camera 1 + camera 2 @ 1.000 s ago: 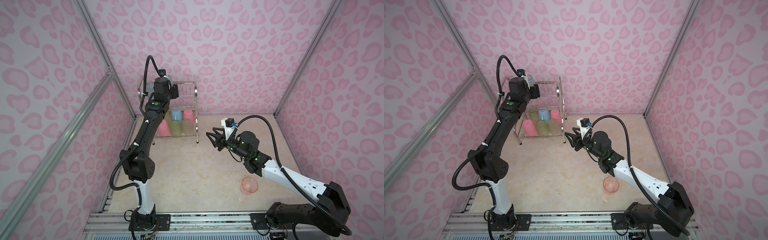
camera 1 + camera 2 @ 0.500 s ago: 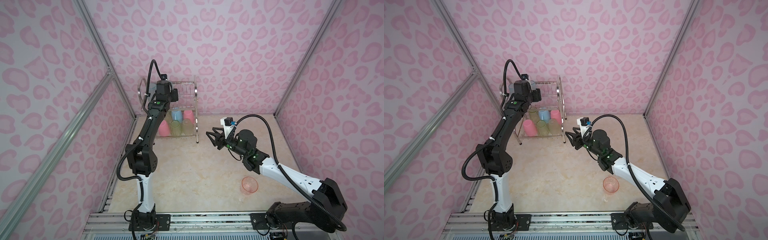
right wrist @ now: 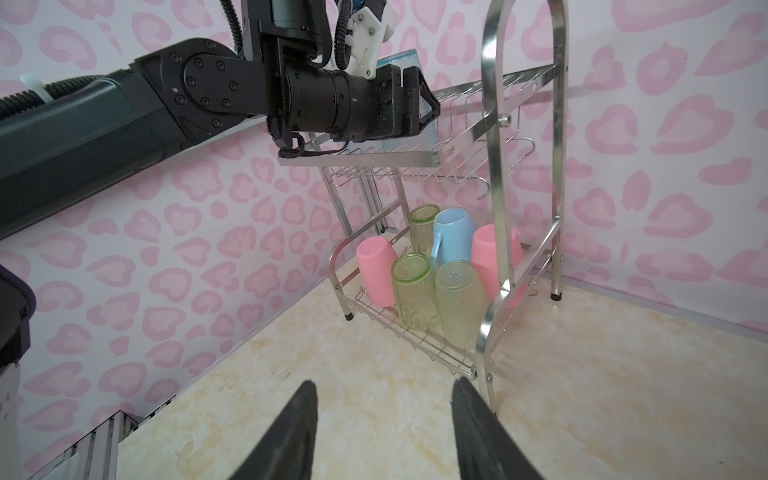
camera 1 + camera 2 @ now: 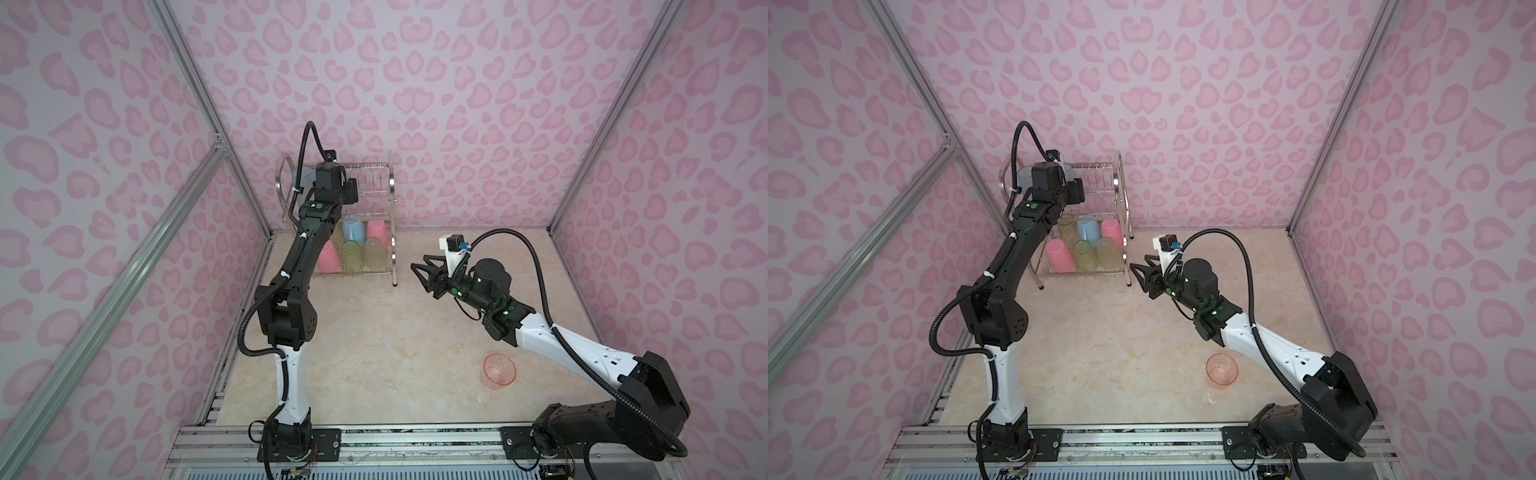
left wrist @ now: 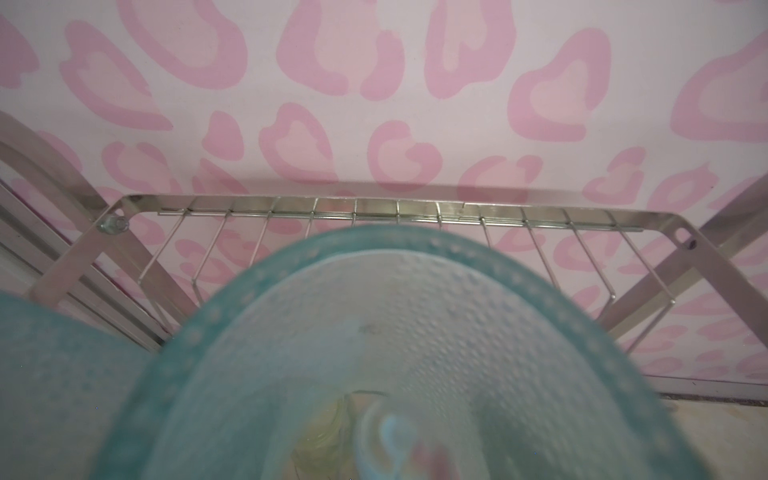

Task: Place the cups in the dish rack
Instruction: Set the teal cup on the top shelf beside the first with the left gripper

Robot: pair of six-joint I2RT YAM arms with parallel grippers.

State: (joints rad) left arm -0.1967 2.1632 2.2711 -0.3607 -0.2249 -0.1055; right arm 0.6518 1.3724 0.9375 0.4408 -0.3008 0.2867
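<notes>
Beneath both end effectors spreads the marble-look worktop (image 4: 374, 353). Just ahead of the right end effector (image 3: 384, 384), beyond its fingertips, stands the two-tier chrome dish rack (image 3: 494, 166).

The left end effector (image 3: 419, 104) reaches in over the rack's upper tier. Its fingers stand wide and grip a translucent teal cup (image 5: 415, 332), which fills the left wrist view above the shelf wires. Just beside that end effector, toward the rack's curved end frame on the same tier, is a second teal cup (image 4: 305, 176).

The right end effector hovers clear of the worktop and points at the rack, jaws about half parted with nothing between them.

Below the left end effector, the lower tier holds six cups leaning together: two pink cups (image 3: 374, 266), three green cups (image 3: 411, 286) and the light-blue mug (image 3: 451, 237).

Well behind the right end effector, near its arm's base, a clear peach cup (image 4: 498, 370) stands upright on the worktop.
</notes>
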